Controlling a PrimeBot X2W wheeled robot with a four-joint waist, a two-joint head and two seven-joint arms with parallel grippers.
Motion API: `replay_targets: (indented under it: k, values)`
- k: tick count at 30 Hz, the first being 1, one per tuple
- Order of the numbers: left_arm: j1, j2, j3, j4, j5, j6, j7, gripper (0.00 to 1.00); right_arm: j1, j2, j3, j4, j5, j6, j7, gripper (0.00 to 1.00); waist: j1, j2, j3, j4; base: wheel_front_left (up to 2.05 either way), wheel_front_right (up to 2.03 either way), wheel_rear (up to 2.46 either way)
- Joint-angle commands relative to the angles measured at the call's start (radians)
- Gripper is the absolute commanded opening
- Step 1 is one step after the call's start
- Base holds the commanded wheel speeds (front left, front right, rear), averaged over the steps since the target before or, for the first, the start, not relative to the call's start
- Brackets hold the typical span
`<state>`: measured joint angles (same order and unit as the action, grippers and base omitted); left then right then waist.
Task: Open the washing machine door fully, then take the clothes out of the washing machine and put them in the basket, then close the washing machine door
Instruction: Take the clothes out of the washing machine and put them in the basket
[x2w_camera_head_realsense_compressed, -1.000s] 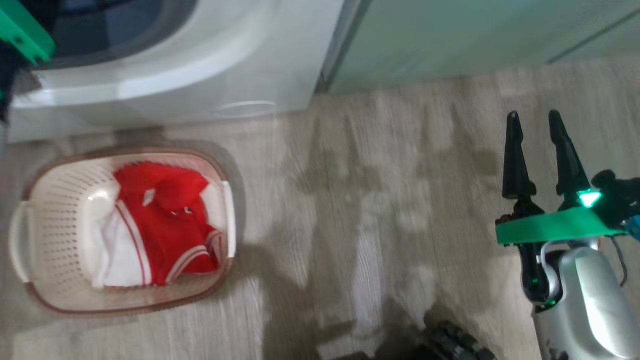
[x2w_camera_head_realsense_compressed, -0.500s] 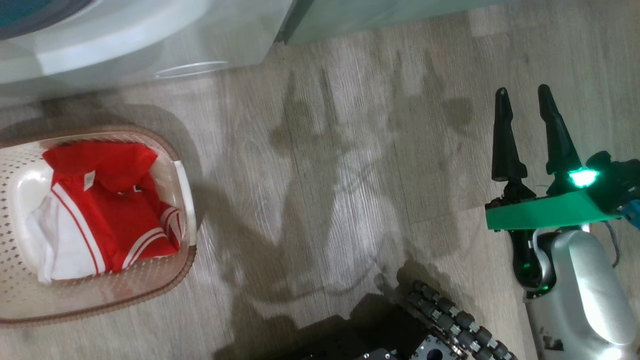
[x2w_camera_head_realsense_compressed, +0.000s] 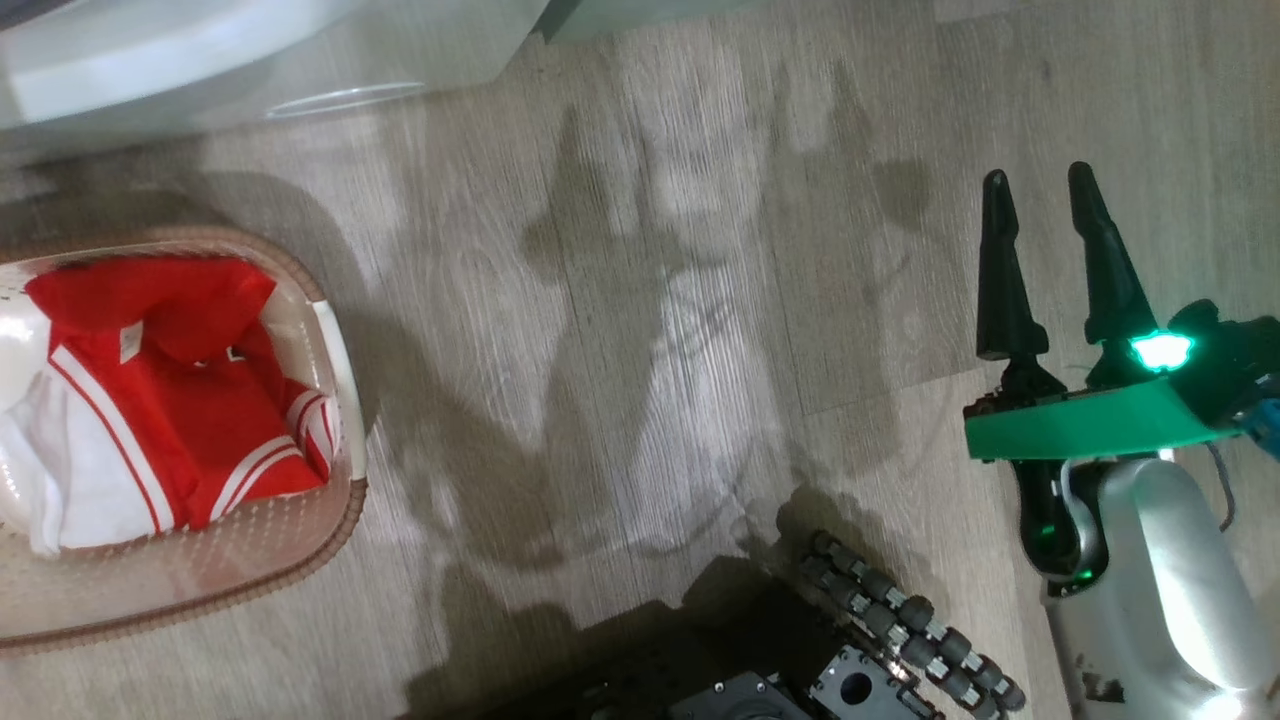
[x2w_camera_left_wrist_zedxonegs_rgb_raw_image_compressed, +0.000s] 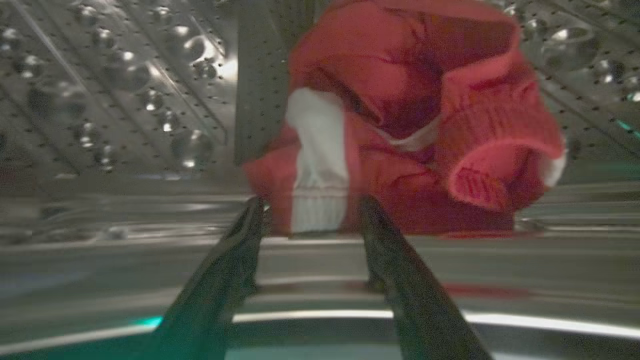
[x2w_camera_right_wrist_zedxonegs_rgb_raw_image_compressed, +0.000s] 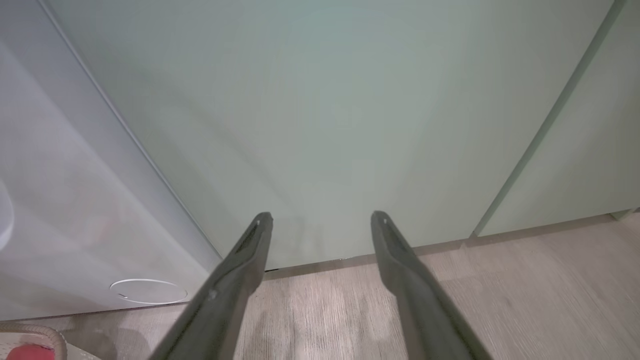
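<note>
Pokes left gripper (x2w_camera_left_wrist_zedxonegs_rgb_raw_image_compressed: 312, 201) into the steel drum (x2w_camera_left_wrist_zedxonegs_rgb_raw_image_compressed: 125, 100), fingers wide apart, tips at the near edge of the clothes (x2w_camera_left_wrist_zedxonegs_rgb_raw_image_compressed: 400, 125). Hovers right gripper (x2w_camera_head_realsense_compressed: 1037, 178) over the floor (x2w_camera_head_realsense_compressed: 650, 300), wide, empty. Shows another red garment (x2w_camera_head_realsense_compressed: 180, 400) in the basket (x2w_camera_head_realsense_compressed: 345, 510) beside the washing machine (x2w_camera_head_realsense_compressed: 250, 50).

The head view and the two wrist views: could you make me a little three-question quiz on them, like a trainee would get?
1. True or false: the basket is empty.
2. Fill in: the right gripper's jaws stand ____.
3. The left gripper points at: A the basket; B a red garment in the drum; C the right gripper.

Key: 1 false, red and white clothes lie in it; 2 open; 3 B.
</note>
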<state>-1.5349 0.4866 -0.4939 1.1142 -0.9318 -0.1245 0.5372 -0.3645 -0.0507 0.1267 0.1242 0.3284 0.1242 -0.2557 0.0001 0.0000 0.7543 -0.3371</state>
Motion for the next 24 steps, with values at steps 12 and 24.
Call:
replay_targets:
  k: [12, 24]
  values:
    - [-0.049, 0.027, -0.028, 0.032, 0.017, -0.006, -0.139, 0.00, 0.030, 0.000, 0.014, -0.030, 0.009, 0.007, -0.006, 1.00, -0.0001, 0.0000, 0.019, -0.002, 0.00, 0.00, 0.00]
    - [0.035, 0.002, -0.020, 0.099, 0.018, -0.006, -0.444, 0.00, 0.036, 0.000, -0.022, -0.008, -0.008, 0.007, -0.006, 1.00, -0.0001, 0.0000, -0.080, 0.052, 0.00, 0.00, 0.00]
